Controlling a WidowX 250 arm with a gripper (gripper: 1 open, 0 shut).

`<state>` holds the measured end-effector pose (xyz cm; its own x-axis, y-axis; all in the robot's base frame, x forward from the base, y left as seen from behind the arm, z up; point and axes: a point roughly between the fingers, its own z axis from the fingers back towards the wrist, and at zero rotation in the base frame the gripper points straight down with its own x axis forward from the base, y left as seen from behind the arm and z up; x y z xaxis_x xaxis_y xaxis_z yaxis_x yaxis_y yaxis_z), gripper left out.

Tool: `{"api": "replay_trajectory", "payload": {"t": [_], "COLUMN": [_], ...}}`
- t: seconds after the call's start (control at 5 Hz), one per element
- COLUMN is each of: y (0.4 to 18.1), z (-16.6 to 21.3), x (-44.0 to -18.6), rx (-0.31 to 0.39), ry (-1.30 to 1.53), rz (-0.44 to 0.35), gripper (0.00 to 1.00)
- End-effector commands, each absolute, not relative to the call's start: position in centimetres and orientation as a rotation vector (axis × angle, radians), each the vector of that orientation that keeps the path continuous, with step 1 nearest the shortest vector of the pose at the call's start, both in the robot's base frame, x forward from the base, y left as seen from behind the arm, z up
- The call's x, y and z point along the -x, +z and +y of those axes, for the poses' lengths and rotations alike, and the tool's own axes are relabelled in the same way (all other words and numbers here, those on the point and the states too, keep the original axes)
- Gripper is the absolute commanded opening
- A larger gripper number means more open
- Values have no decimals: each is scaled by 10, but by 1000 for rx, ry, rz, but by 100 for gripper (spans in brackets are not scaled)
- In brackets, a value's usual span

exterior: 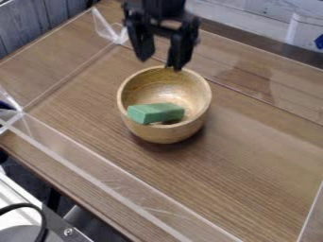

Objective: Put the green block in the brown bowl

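Green block (155,114) lies in the brown bowl (164,133) with its left end propped on the near-left rim, slightly toward the bowl's left side, long axis roughly left-to-right. Bowl upright on the wood-grain bench (252,161), a clear low wall along the bench's edges. Above the bowl's far rim: gripper (163,55) pointing down, its dark fingers (180,49) spread wide, released, nothing between them, clear of block and bowl
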<state>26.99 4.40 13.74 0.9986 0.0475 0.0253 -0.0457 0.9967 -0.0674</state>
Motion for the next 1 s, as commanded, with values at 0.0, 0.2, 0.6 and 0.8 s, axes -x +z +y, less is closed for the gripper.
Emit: {"api": "replay_trajectory", "payload": {"t": [0.0,0.2,0.6,0.8], "y": [180,175,165,164], "z": [40,39,36,34], "x": [-280,-278,-274,-274], "rx": [51,53,74,78], "ry": [30,21,-4,-15], "rz": [-129,-124,-108,-109], "gripper": [100,100,100,100]}}
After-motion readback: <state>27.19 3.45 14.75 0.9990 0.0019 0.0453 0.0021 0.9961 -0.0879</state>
